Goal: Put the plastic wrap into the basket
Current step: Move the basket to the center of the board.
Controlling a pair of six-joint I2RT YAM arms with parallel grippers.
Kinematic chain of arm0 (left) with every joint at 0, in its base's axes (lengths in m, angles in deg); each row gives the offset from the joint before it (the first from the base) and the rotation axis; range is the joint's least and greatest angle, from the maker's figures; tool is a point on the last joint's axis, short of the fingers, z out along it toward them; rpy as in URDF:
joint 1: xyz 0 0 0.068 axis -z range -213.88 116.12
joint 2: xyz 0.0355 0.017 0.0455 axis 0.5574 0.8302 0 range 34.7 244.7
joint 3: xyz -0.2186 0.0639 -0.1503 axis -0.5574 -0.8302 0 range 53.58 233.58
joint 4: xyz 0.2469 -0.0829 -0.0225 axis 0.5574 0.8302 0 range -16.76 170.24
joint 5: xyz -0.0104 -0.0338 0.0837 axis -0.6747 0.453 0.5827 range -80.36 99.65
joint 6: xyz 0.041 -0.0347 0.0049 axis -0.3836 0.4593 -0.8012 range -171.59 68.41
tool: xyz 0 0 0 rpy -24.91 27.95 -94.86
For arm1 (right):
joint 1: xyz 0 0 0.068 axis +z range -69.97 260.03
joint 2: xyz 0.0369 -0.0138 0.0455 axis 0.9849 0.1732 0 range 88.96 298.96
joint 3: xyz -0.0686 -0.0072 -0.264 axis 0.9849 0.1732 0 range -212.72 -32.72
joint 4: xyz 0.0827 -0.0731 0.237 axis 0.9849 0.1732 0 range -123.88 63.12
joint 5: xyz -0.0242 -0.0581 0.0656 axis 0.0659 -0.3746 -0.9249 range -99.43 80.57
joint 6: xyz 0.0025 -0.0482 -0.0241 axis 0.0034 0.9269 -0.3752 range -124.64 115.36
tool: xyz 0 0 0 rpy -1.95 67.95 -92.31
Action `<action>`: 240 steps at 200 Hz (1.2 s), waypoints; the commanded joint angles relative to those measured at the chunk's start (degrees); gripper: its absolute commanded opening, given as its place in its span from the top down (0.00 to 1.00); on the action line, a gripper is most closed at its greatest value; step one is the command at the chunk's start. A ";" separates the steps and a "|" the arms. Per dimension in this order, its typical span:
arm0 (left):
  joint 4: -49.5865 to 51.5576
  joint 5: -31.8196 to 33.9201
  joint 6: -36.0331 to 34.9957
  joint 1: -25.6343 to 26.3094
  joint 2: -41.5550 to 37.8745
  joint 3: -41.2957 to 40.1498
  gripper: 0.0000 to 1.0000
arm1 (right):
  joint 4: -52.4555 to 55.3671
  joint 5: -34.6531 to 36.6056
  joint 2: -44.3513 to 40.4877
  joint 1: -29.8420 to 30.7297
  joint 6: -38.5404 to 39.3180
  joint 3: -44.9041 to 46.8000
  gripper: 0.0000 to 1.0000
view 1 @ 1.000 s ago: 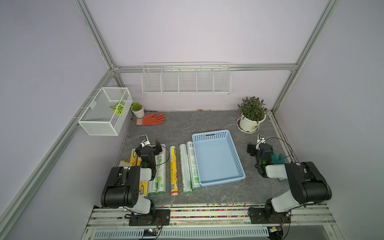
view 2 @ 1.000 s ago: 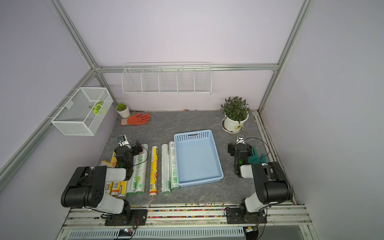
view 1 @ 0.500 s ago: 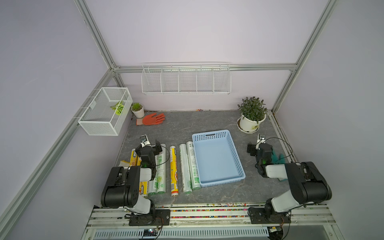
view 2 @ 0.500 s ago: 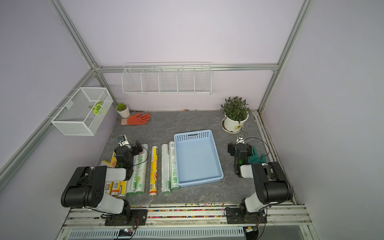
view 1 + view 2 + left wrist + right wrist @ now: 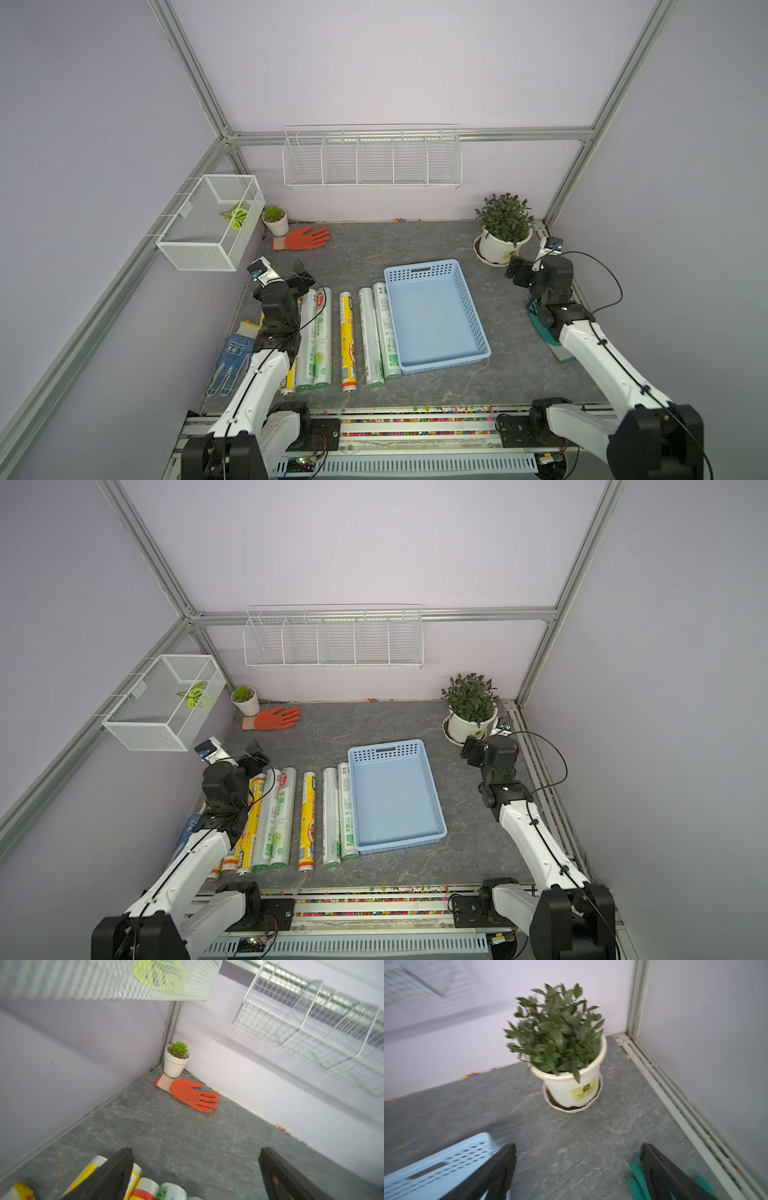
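Note:
Several plastic wrap rolls lie side by side left of the basket: a yellow one (image 5: 348, 340), a clear-white pair (image 5: 380, 332) against the basket, and more (image 5: 274, 812) under my left arm. The light-blue basket (image 5: 432, 320) stands empty mid-table in both top views. My left gripper (image 5: 300, 274) hangs open over the far ends of the leftmost rolls (image 5: 147, 1187), nothing between its fingers (image 5: 195, 1150). My right gripper (image 5: 513, 274) is open and empty (image 5: 578, 1145), right of the basket's far corner (image 5: 446, 1163), facing the potted plant.
An orange glove (image 5: 305, 239) and a small succulent pot (image 5: 275, 220) sit at the back left. A large potted plant (image 5: 500, 237) stands at the back right. A blue dotted glove (image 5: 230, 361) lies beside my left arm, and a green glove (image 5: 636, 1176) under my right gripper. A wire-mesh box (image 5: 212, 226) and a wire rack (image 5: 372, 158) hang on the walls.
Both arms have unfolded from a tucked pose: their elbows have swung back toward the front rail and both grippers have shifted slightly toward the back wall. The rolls and basket have not moved.

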State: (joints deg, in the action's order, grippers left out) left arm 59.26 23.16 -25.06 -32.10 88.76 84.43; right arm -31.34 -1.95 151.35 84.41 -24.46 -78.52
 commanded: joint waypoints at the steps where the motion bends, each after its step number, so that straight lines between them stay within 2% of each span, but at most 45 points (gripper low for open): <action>1: 16.83 -9.12 13.29 -0.29 -3.54 1.23 0.00 | 12.59 -27.98 -1.33 0.25 -7.46 1.22 0.04; 11: 17.02 -14.01 16.49 -0.28 -4.65 0.53 0.00 | 10.23 -34.15 -1.44 0.96 -11.41 2.17 0.07; 23: 13.93 -24.37 15.76 -0.29 -5.07 -0.58 0.00 | 10.32 -35.74 -1.09 3.72 -13.23 2.19 0.09; 41: 12.67 -36.13 16.25 -0.16 -3.55 -0.45 0.00 | 15.60 -30.01 0.62 10.39 -10.51 -0.05 0.09; 52: 12.99 -39.50 16.72 1.17 -2.08 -0.05 0.00 | 18.48 -25.63 2.21 13.61 -9.29 -1.82 0.09; 88: 22.08 -32.88 13.85 13.56 4.13 4.73 0.03 | 21.23 -23.75 10.09 17.69 -8.03 -5.47 0.10; 112: 26.49 -31.46 13.32 19.50 10.12 8.49 0.08 | 23.24 -21.75 14.51 18.29 -8.02 -7.65 0.10; 140: 28.86 -29.31 13.68 25.24 15.03 12.19 0.10 | 24.98 -15.40 16.95 18.29 -7.52 -8.20 0.10; 168: 29.60 -28.13 14.44 28.39 18.52 15.12 0.14 | 28.34 -7.65 18.27 18.04 -7.49 -8.87 0.09; 226: 36.82 -24.59 18.17 30.73 24.44 20.16 0.34 | 29.44 -2.39 13.10 17.17 -11.07 -5.34 0.09; 240: 38.76 -22.59 19.75 31.71 24.57 20.41 0.36 | 28.68 -4.06 10.89 17.18 -10.41 -4.70 0.09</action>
State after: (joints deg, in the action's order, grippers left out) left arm 92.66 -3.41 -8.17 -1.67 112.72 102.99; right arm -4.08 -8.44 166.69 102.07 -33.75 -85.03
